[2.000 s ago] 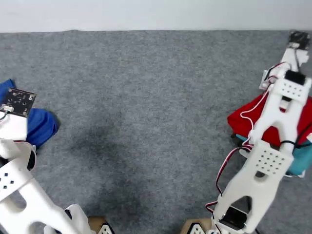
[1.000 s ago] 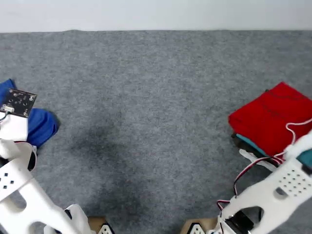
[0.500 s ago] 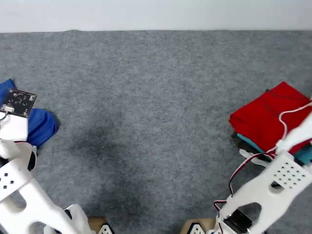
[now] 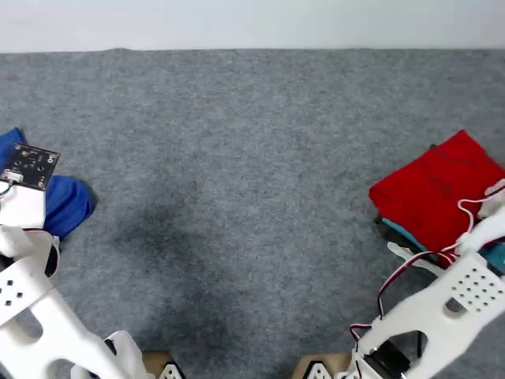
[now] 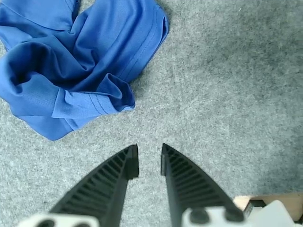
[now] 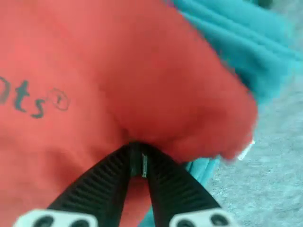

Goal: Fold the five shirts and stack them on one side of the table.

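The blue shirt [image 4: 67,204] lies crumpled at the left edge of the table [image 4: 252,158], unmoved. The left gripper [image 5: 149,161] hovers just beside it, fingers slightly parted and empty. At the right edge, the right arm [image 4: 450,308] has drawn back, uncovering the folded red shirt [image 4: 430,193] atop a teal shirt [image 4: 404,234]. The right gripper [image 6: 137,156] is clenched, tips against red cloth. The blue shirt probably remains to be folded.
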You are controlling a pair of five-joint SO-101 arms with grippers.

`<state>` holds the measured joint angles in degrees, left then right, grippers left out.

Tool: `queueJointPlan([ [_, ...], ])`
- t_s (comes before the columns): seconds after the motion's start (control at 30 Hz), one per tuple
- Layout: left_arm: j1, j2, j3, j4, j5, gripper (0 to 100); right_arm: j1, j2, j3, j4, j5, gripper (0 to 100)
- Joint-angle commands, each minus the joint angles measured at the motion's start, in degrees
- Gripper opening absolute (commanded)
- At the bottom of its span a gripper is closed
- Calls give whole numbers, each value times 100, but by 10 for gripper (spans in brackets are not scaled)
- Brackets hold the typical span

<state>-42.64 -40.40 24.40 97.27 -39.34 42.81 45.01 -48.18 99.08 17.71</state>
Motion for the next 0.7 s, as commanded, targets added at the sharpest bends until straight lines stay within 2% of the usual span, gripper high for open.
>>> queueJointPlan([
  [0.0,35,-114,-13,53,-26,87,75,-251,-431,268,-70,9],
  [0.13,35,-114,-13,105,-35,87,48,-822,-1046,374,-70,9],
  [0.27,35,-114,-13,97,-35,87,-84,-1481,-1073,382,-70,9],
  [0.43,35,-105,-13,79,-35,87,-259,-2149,-440,382,-35,9],
  [0.6,35,-105,-13,79,-35,87,-497,-2097,598,330,-35,9],
  [0.67,35,-105,-13,79,-35,87,-444,-1982,703,4,-35,9],
])
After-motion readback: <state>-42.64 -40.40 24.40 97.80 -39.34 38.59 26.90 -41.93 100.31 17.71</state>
